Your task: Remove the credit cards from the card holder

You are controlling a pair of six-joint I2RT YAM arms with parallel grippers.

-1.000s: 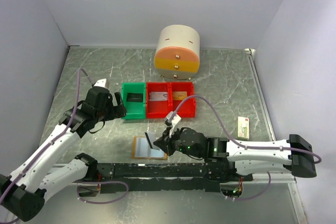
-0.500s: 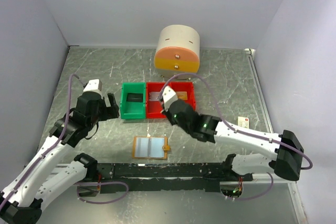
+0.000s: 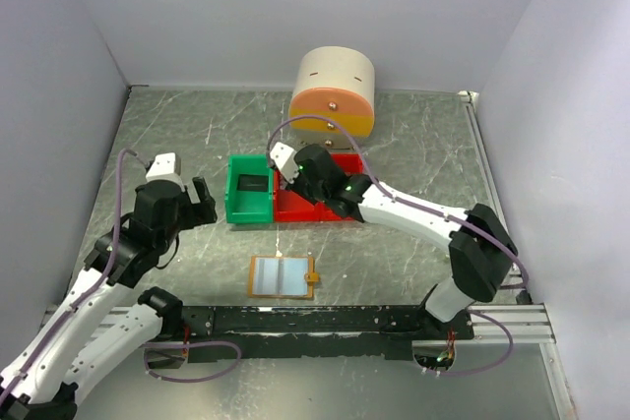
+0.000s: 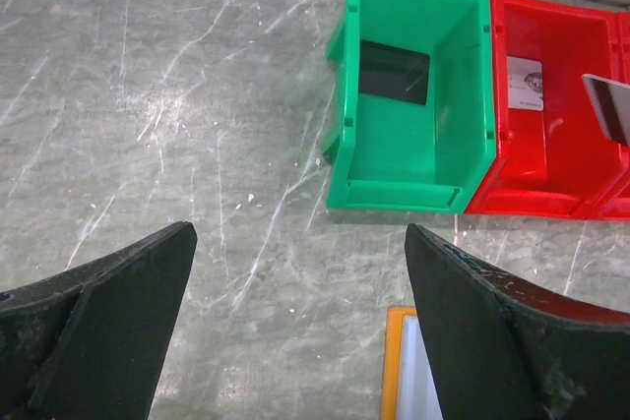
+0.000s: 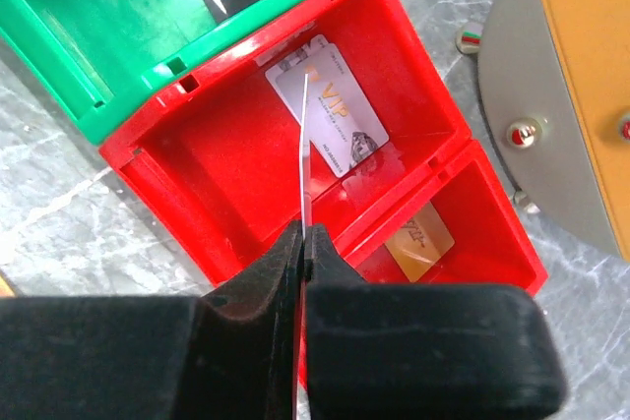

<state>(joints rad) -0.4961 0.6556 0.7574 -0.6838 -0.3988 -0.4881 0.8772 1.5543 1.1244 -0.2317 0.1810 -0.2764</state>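
Note:
The card holder (image 3: 283,276) lies open on the table, orange rim and pale blue pockets up; its corner shows in the left wrist view (image 4: 399,373). My right gripper (image 3: 298,184) is shut on a thin card (image 5: 306,145), seen edge-on, above the left red bin (image 5: 212,159). The left wrist view shows this held card (image 4: 607,105) as grey with a dark stripe. A grey-silver card (image 5: 331,121) lies flat in that bin. A gold-orange card (image 5: 418,241) lies in the right red bin (image 5: 492,243). My left gripper (image 4: 300,327) is open and empty, left of the bins.
A green bin (image 3: 250,190) holding a dark card (image 4: 394,73) stands left of the red bins. A round cream and orange drawer unit (image 3: 333,93) stands behind them. Walls close the table on three sides.
My right gripper lifted a card from the card holder and carried it back over the left red bin. My left arm drew back to the left, away from the green bin.

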